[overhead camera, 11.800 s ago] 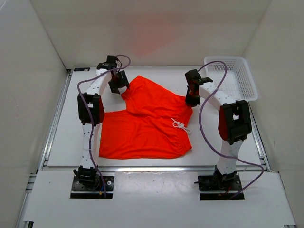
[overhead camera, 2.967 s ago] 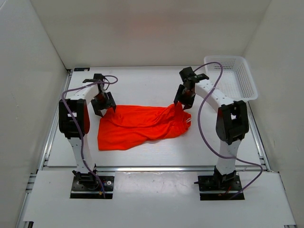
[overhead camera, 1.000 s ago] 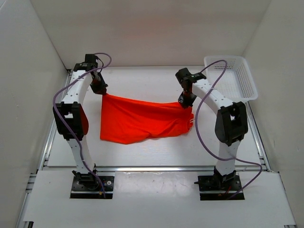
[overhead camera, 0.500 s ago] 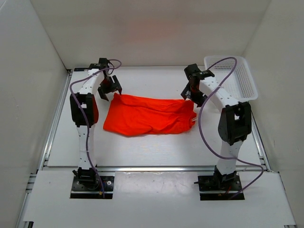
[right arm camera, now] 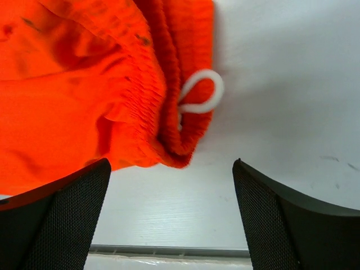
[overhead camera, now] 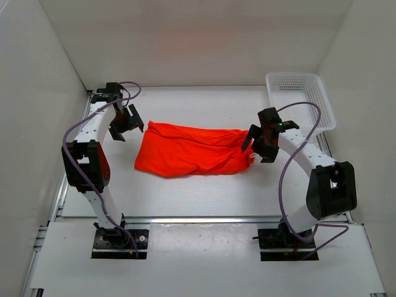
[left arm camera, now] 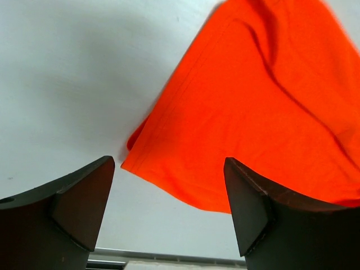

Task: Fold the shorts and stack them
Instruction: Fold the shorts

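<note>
The orange-red shorts (overhead camera: pixel 195 150) lie folded in a long band across the middle of the white table (overhead camera: pixel 204 185). Off their left end hovers my left gripper (overhead camera: pixel 125 124), open and holding nothing. In the left wrist view the hem corner of the shorts (left arm camera: pixel 236 112) sits ahead of my left gripper (left arm camera: pixel 169 185). At the right end my right gripper (overhead camera: pixel 258 143) stands open, clear of the cloth. The right wrist view shows the gathered waistband (right arm camera: pixel 146 95) and a loop of white drawstring (right arm camera: pixel 202 93) ahead of my right gripper (right arm camera: pixel 171 188).
A white mesh basket (overhead camera: pixel 301 99) stands at the back right corner of the table. White walls close in the left, back and right sides. A metal rail (overhead camera: pixel 198 218) runs along the table's near edge.
Both grippers have opened and let the shorts drop flat onto the table. The left gripper has drawn back to the left, the right gripper down and to the right.
</note>
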You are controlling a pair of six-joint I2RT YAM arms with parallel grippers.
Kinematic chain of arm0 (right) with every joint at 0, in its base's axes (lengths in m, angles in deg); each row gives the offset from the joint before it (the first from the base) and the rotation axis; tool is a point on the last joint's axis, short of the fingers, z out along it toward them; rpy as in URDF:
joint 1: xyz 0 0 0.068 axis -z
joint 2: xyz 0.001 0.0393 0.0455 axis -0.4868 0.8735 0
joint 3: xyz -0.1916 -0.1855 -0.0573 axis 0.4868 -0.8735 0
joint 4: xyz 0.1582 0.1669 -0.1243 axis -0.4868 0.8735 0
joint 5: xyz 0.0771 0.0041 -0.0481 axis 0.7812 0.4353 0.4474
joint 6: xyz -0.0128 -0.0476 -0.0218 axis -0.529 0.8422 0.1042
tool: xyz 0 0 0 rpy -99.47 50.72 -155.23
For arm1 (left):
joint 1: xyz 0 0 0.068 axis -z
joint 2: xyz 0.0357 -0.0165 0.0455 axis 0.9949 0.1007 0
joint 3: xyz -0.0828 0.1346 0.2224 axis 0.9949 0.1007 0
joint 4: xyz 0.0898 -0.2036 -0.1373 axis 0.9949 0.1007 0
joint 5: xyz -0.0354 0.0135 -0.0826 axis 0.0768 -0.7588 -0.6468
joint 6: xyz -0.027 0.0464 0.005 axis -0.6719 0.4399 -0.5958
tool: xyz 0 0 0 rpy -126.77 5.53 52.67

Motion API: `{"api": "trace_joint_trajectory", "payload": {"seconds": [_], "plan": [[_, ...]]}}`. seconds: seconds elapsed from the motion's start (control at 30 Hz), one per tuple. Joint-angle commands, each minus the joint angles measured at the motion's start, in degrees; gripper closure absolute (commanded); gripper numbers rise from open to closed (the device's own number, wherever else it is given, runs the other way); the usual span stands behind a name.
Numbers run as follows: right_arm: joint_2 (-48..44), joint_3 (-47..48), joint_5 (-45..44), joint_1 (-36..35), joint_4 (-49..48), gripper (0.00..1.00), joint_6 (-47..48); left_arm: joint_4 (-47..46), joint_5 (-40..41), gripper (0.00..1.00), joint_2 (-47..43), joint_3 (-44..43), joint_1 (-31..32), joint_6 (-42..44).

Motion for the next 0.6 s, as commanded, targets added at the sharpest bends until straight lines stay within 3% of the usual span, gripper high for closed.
{"api": "trace_joint_trajectory", "payload": {"seconds": [0.0, 0.03, 0.1, 0.13, 0.17, 0.23, 0.3, 0.37, 0.57], "plan": [[0.12, -0.50, 10.33, 3.01, -8.53, 0.07, 3.82, -2.82, -2.71, 0.11, -0.64, 2.79, 0.93, 1.43], [0.91, -0.50, 11.58, 3.80, -9.06, 0.16, 3.82, -2.82, -4.02, 0.20, -0.64, 2.27, 1.63, 2.13], [1.52, 0.28, 10.72, 4.34, -9.06, 0.30, 5.40, -2.82, -4.65, 0.28, 0.59, -0.18, 4.78, 3.36], [1.53, 1.42, 9.49, 4.34, -7.93, 0.47, 6.45, -1.60, -4.04, 0.36, 1.38, -1.33, 5.67, 3.37], [3.01, 4.91, 8.18, 3.12, -6.62, 0.55, 8.64, -1.58, -3.51, 0.55, 3.12, -2.30, 6.37, 3.37], [6.34, 8.97, 5.18, 1.62, -2.22, 0.78, 10.93, -1.06, -3.51, 0.73, 4.98, -4.23, 7.43, 3.37], [8.73, 13.81, 4.56, -0.40, 0.50, 0.87, 12.78, -1.06, -3.51, 0.90, 8.23, -5.55, 7.44, 3.37], [12.24, 16.79, 5.08, -1.63, 1.04, 0.92, 12.79, -1.06, -5.08, 0.90, 11.64, -8.10, 7.44, 3.37], [23.31, 23.92, 5.70, -2.16, 1.04, 0.92, 12.17, 1.75, -6.76, 0.90, 20.71, -19.96, 7.44, 3.89]]}}
